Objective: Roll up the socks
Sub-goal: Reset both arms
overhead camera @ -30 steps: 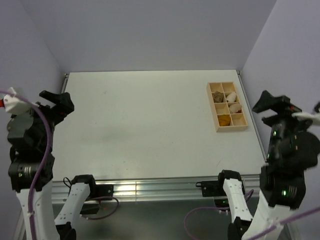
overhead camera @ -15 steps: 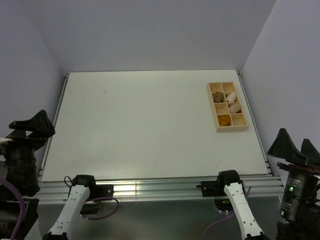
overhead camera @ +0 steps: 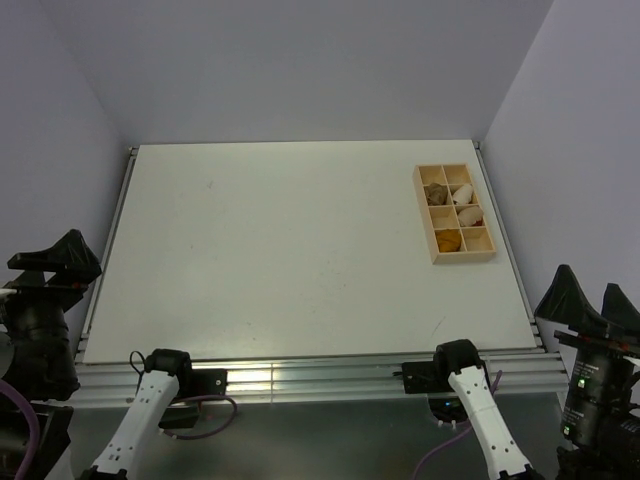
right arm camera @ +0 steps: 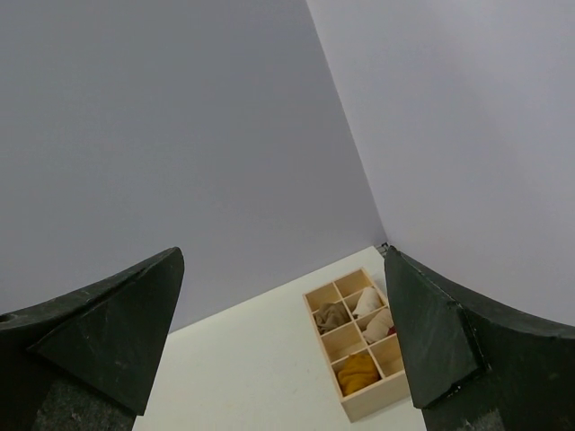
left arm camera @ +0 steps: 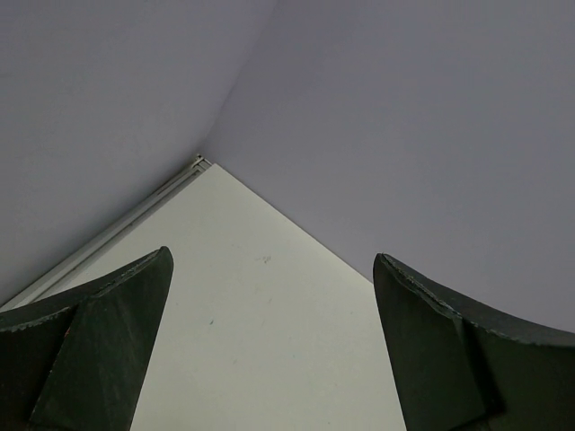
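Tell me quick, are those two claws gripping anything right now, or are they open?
Left gripper: open, holding nothing.
Right gripper: open, holding nothing.

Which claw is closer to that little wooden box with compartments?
The right gripper. It sits off the near right corner of the table, the side where the light wooden divided tray lies. The left gripper is off the near left corner, far across.

Mustard sock [overhead camera: 449, 240], brown sock [overhead camera: 436, 194], balled in tray [overhead camera: 466, 257]
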Robot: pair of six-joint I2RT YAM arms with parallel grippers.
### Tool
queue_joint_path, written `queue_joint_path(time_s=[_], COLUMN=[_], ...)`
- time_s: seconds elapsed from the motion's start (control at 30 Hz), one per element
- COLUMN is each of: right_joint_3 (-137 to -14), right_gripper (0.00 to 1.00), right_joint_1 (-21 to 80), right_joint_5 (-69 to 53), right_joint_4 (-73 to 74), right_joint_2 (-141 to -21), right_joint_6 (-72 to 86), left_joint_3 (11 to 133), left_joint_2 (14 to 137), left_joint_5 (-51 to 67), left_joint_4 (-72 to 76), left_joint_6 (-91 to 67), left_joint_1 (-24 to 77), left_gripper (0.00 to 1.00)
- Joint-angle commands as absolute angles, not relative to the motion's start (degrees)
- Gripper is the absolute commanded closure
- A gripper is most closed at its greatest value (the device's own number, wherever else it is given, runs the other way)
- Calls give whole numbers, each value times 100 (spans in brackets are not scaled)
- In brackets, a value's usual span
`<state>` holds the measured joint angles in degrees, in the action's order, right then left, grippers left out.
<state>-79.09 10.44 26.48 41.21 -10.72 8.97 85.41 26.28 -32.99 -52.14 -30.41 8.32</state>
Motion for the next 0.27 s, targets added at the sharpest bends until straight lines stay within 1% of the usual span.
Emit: queue_joint_path(time_s=[0.0, 0.23], right_joint_3=[-7814, -7665], right_gripper=[0, 0], right_joint_1=[1099, 1107], right_joint_5=[2672, 2663], right_joint_4=[3911, 3762], right_joint_2=[-1107, -1125], right_joint_6=[747, 695], left_joint_3=[8420, 8060], left_joint_2=[2523, 2224], left_joint_5=[-3471, -3718], left_joint_4=[-5010, -4694], left_joint_6=[-3155, -3278], left_joint_1=[914, 1081], left_gripper=[1, 1])
